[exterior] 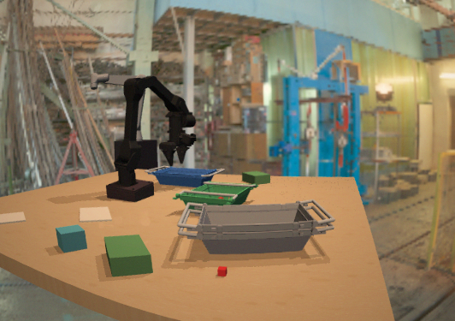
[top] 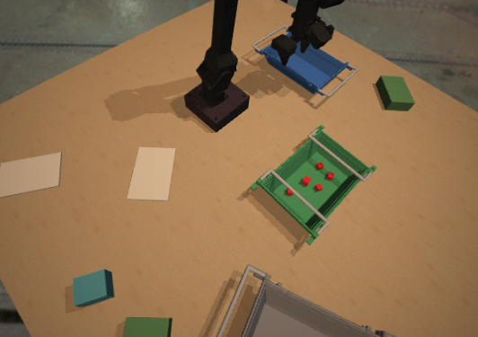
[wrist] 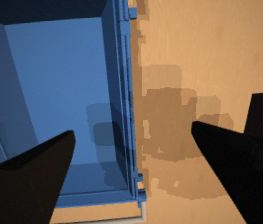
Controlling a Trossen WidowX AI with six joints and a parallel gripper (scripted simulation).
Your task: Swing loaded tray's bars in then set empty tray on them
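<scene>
Both bars (top: 300,197) (exterior: 208,197) of the green tray (top: 270,200) (exterior: 229,203) are laid across its top, over the red blocks (top: 305,181), presumably so that a second tray can be carried above the load. The blue tray (top: 292,72) (exterior: 185,177) (wrist: 57,85), with no blocks seen in it, stands on the surface (top: 202,224) (exterior: 342,230) (wrist: 217,40) near the arm's base (top: 216,111) (exterior: 130,192); its own bars are swung outward, which leaves its rim bare for gripping. The fingers (top: 294,53) (exterior: 175,157) are held wide apart above it with nothing between them, one over the tray's inside and one beyond its long wall, so that wall can probably be straddled. Room for a finger is seen outside that wall. Between the blue and green trays a gap is left, but the carry should be kept high, as the raised corners of the green tray could be clipped.
</scene>
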